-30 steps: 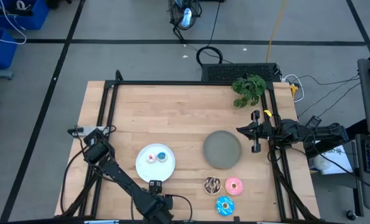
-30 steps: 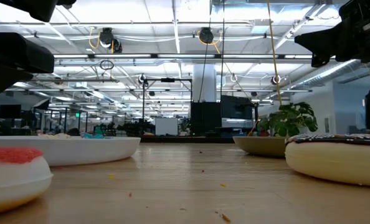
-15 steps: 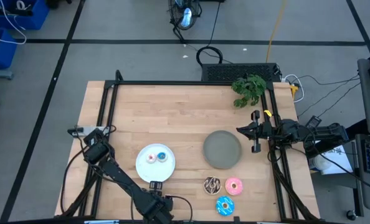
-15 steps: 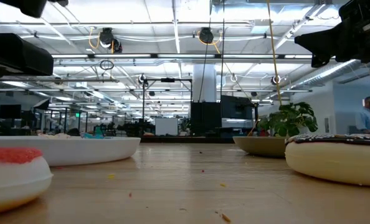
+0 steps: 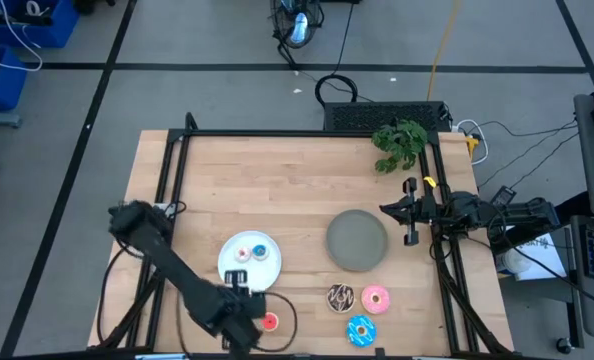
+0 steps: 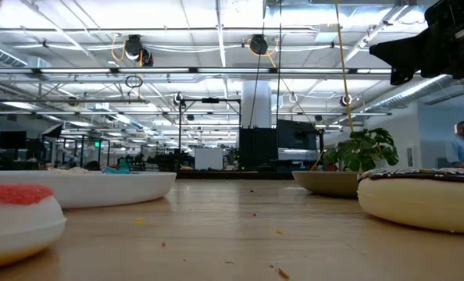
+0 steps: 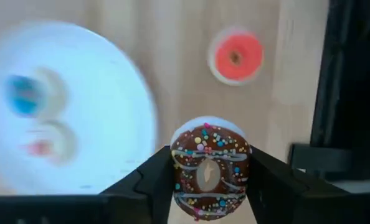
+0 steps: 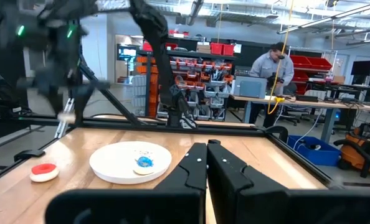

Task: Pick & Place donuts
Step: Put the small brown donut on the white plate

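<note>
My left gripper [image 7: 211, 177] hangs above the near edge of the white plate [image 5: 249, 262] and is shut on a tiny brown sprinkled donut [image 7: 211, 169]. A tiny red donut [image 5: 268, 321] lies flat on the wood near the table's near edge. The white plate carries a tiny blue donut [image 5: 261, 251] and a small reddish-topped one [image 5: 242, 253]. The chocolate [image 5: 340, 296], pink [image 5: 375, 298] and blue-sprinkled [image 5: 361, 330] larger donuts lie flat on the table. My right gripper [image 5: 410, 214] waits shut beside the grey plate [image 5: 357, 240]. My left gripper pinches the brown donut between its two fingers, one on each side of its outer rim [image 7: 176, 168]. The fingers come from above, pointing down. The donut is lifted clear of the table, its sprinkled face turned up toward the wrist camera.
A black frame rail [image 5: 167, 190] runs around the tabletop. A green plant [image 5: 399, 143] sits at the far right corner. Bare wood fills the far half of the table. A person [image 8: 272, 68] stands in the room beyond.
My left arm has risen from low over the near edge, its dark shape leaving the top of the low view. The red donut near the near edge, hidden under the arm before, now shows.
</note>
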Tool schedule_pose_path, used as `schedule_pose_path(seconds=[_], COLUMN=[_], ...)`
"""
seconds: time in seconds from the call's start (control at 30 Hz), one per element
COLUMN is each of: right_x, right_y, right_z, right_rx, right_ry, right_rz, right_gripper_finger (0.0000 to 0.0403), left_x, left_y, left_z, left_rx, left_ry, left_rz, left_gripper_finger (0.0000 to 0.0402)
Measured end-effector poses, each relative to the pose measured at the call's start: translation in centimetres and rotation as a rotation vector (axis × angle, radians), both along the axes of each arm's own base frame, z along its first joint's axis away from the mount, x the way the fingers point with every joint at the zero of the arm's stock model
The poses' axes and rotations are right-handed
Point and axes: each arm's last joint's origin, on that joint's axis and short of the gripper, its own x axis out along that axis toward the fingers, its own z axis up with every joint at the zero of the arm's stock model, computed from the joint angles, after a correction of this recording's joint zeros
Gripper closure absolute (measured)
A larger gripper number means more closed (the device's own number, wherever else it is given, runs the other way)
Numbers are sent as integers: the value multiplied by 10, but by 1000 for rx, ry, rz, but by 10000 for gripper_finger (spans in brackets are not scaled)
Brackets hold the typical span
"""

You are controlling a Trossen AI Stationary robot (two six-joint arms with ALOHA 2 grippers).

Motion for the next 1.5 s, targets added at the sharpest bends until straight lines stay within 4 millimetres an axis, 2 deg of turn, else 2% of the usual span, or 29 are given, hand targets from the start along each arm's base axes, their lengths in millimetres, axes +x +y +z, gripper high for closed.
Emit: schedule_pose_path(seconds=[0.17, 0.27, 0.4, 0.53, 0.63, 0.73, 0.93, 1.07, 1.23, 1.5], right_x=[0, 0, 0, 0, 0, 0, 0, 0, 0, 0], right_y=[0, 0, 0, 0, 0, 0, 0, 0, 0, 0], right_z=[0, 0, 0, 0, 0, 0, 0, 0, 0, 0], right_rx=[0, 0, 0, 0, 0, 0, 0, 0, -5, -7], right_ry=[-1, -1, 0, 0, 1, 1, 1, 1, 1, 1], right_rz=[-1, -1, -1, -1, -1, -1, -1, -1, -3, -2], right_gripper_finger=[403, 403, 403, 403, 403, 403, 403, 403, 403, 403], left_x=[-20, -31, -34, -32, -26, -21, -23, -25, -26, -34], left_y=[33, 53, 70, 75, 76, 75, 82, 81, 82, 88], left_z=[52, 74, 85, 83, 71, 48, -10, -43, -65, -88], left_rx=[68, 97, 120, 138, 138, 125, 85, -1, -49, -51], left_ry=[-137, -187, -201, -189, -196, -168, -56, -51, -84, -80], left_rz=[58, 103, 146, 146, 126, 91, 105, 81, 81, 125], left_gripper_finger=[207, 209, 224, 244, 254, 258, 241, 232, 232, 231])
